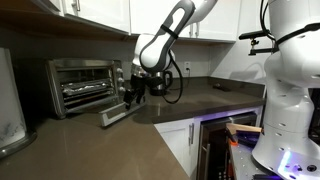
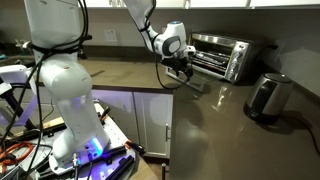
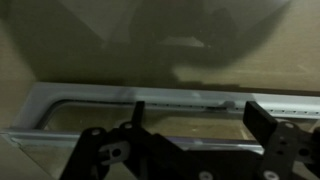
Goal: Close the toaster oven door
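Note:
The toaster oven [image 1: 85,85] stands at the back of the brown counter, and it also shows in an exterior view [image 2: 222,55]. Its wire racks are visible. The toaster oven door [image 1: 117,114] hangs open, tilted down toward the counter, and is also seen in an exterior view [image 2: 193,84]. My gripper [image 1: 133,93] hovers just above the door's outer edge in both exterior views [image 2: 178,69]. In the wrist view the gripper [image 3: 196,105] is open, with its fingers spread along the door's silver frame and bar handle [image 3: 140,93]. Nothing is held.
A steel kettle [image 2: 268,95] stands on the counter beside the oven. White cabinets [image 1: 100,12] hang above. A white robot base [image 1: 285,95] stands off the counter's edge, on a separate stand.

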Robot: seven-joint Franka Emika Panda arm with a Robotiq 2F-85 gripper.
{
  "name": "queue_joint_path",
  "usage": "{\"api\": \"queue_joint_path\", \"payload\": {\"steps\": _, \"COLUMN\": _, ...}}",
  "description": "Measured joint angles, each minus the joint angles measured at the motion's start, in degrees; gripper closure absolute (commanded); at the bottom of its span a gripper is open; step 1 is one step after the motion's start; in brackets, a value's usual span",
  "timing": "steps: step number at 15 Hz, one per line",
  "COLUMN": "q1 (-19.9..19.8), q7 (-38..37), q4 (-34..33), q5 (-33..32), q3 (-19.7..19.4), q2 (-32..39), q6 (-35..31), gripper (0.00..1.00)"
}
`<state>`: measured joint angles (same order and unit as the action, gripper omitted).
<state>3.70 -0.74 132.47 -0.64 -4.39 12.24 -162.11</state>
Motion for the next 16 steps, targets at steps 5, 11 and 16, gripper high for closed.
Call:
{"api": "queue_joint_path", "payload": {"steps": 5, "q1": 0.55, "q7": -6.07, "q4": 0.09, "q5": -8.01, "q3": -0.77, "q2": -3.14, "q6": 0.42, "gripper": 0.00}}
{"api": "queue_joint_path", "payload": {"steps": 11, "q1": -0.31, "q7": -6.23, "q4": -0.62, "q5": -9.17, "q3": -1.03, "q2": -7.15, "q6": 0.37, "gripper": 0.00}}
{"api": "queue_joint_path", "payload": {"steps": 16, "q1": -1.52, "q7": -6.23, "q4": -1.42, "q5": -9.20, "q3": -1.05, "q2": -8.17, "q6": 0.26, "gripper": 0.00}}
